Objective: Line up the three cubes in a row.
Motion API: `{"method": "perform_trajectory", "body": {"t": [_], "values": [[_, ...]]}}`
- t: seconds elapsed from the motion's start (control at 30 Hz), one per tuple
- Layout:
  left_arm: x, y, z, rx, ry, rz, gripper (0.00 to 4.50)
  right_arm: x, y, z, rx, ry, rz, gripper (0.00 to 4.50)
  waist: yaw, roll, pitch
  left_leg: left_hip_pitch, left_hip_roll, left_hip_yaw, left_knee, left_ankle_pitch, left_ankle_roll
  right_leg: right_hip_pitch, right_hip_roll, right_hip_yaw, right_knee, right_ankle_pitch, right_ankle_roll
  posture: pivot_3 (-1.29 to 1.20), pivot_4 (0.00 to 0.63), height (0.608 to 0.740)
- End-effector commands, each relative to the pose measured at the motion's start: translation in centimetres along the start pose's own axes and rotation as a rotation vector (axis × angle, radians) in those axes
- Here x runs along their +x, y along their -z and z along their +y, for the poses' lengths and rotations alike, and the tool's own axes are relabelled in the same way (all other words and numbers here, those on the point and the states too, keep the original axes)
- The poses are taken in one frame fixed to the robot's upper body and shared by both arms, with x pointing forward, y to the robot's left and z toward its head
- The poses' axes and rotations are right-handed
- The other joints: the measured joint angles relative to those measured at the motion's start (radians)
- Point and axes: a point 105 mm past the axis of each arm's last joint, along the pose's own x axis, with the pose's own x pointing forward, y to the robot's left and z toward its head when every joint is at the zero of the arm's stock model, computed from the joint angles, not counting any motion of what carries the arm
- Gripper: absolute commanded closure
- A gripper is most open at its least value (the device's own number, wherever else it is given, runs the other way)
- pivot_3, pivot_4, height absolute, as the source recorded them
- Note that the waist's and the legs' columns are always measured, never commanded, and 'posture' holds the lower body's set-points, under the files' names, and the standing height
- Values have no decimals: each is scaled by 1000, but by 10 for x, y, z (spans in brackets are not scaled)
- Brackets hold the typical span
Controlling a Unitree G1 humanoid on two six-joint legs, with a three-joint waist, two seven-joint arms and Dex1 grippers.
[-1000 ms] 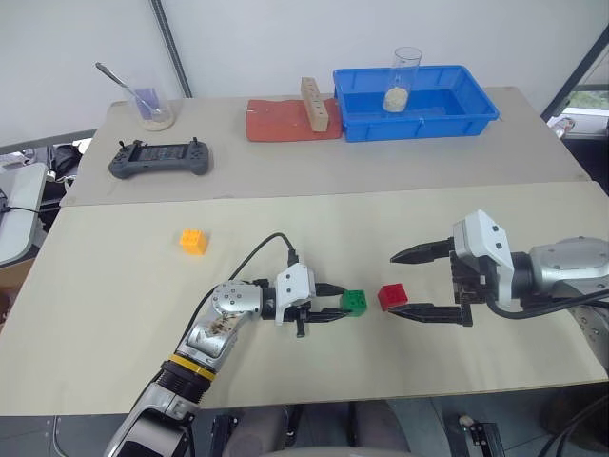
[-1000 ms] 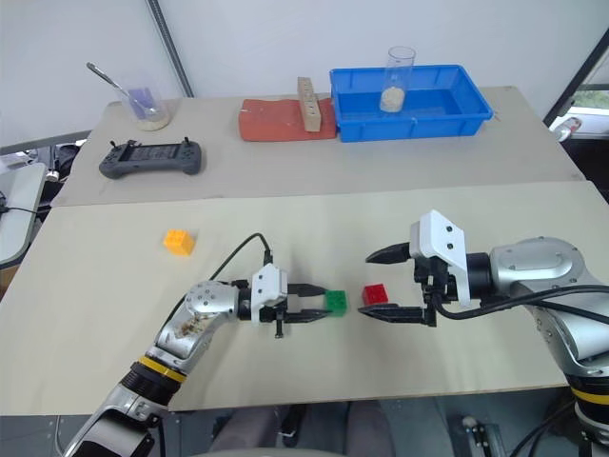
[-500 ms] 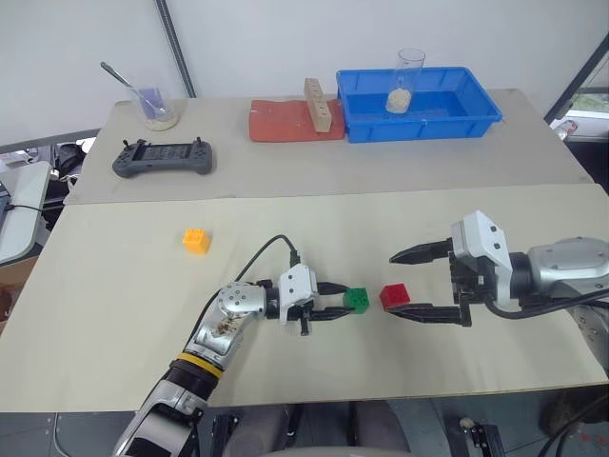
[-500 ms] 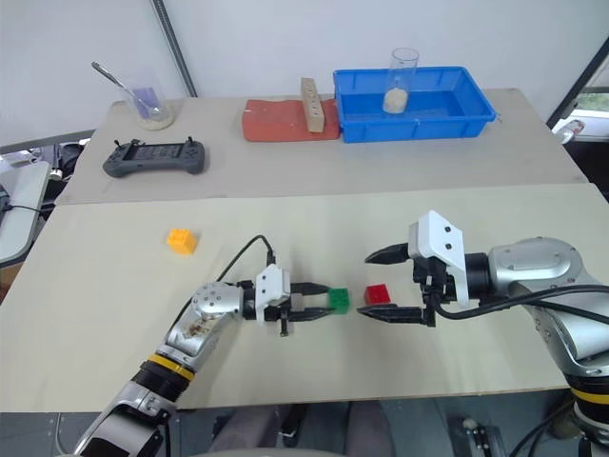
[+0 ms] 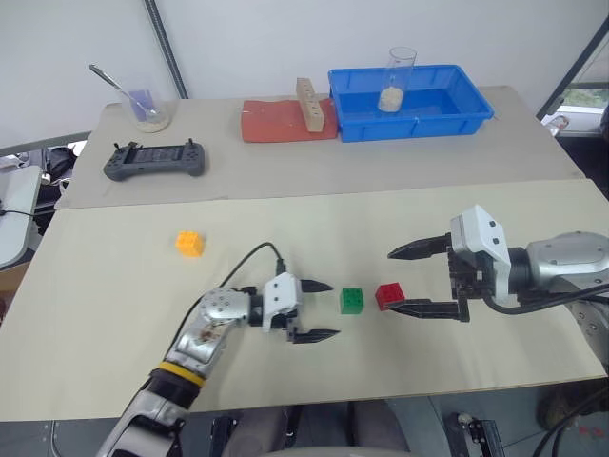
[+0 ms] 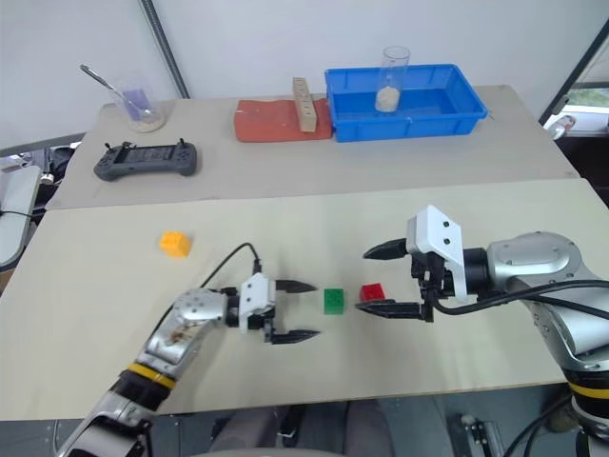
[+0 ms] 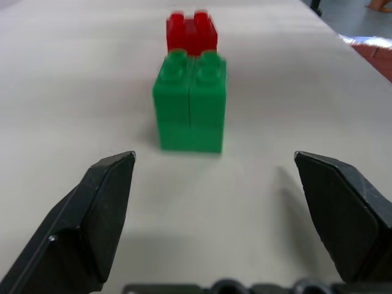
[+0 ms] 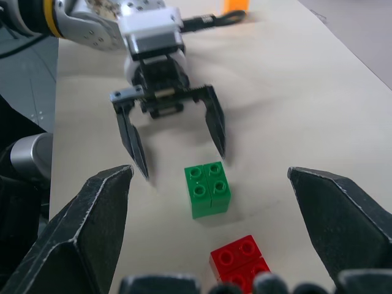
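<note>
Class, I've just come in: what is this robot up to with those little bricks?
It is lining cubes up. The left gripper is open, just short of the green cube, which sits on the table beside the red cube. The right gripper hangs open by the red one. The orange-yellow cube lies apart, not yet in the row.

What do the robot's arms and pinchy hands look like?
Each arm is silver-grey metal and ends in a white boxy block with two black, pointed fingers. The left gripper has a thin black cable looping over its wrist, and that arm wears a yellow and black band lower down, with scuffed brown marks on its rounded joint. The right gripper sits on a thicker, smooth grey arm with black cables beneath.
</note>
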Motion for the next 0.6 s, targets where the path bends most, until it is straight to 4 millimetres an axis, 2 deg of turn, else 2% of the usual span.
{"method": "perform_trajectory", "body": {"t": [0.03,0.13,0.23,0.43,0.5,0.6], "values": [[-28,-16,4,5,-121,-19,68,1,-12,-4,-64,-7,-28,0,-5,0,0,0,0,0,0,0,0,0,0,0,0,0,0,0,150,740],[-60,-17,10,-24,-340,2,68,8,-21,-6,-77,-25,-60,0,-5,0,0,0,0,1,0,-1,1,0,0,0,0,0,0,0,150,740],[-98,-3,14,-47,-654,43,68,19,-39,-9,-69,-32,-121,0,-4,0,0,1,0,1,0,-2,0,0,0,0,-1,0,0,0,150,740],[-137,9,13,-132,-1072,36,68,34,-74,-23,-72,7,-228,0,14,-1,1,1,0,2,0,-5,-6,1,0,0,-1,0,0,0,150,740],[-151,15,21,-163,-1197,33,68,41,-89,-30,-69,38,-266,0,23,-1,1,2,0,2,0,-5,-6,-1,0,-1,-1,0,0,0,150,740],[-161,19,32,-176,-1277,30,68,47,-107,-34,-57,39,-315,0,28,-1,1,2,0,2,0,-5,-7,-2,1,-1,-1,0,0,0,150,740]]}}
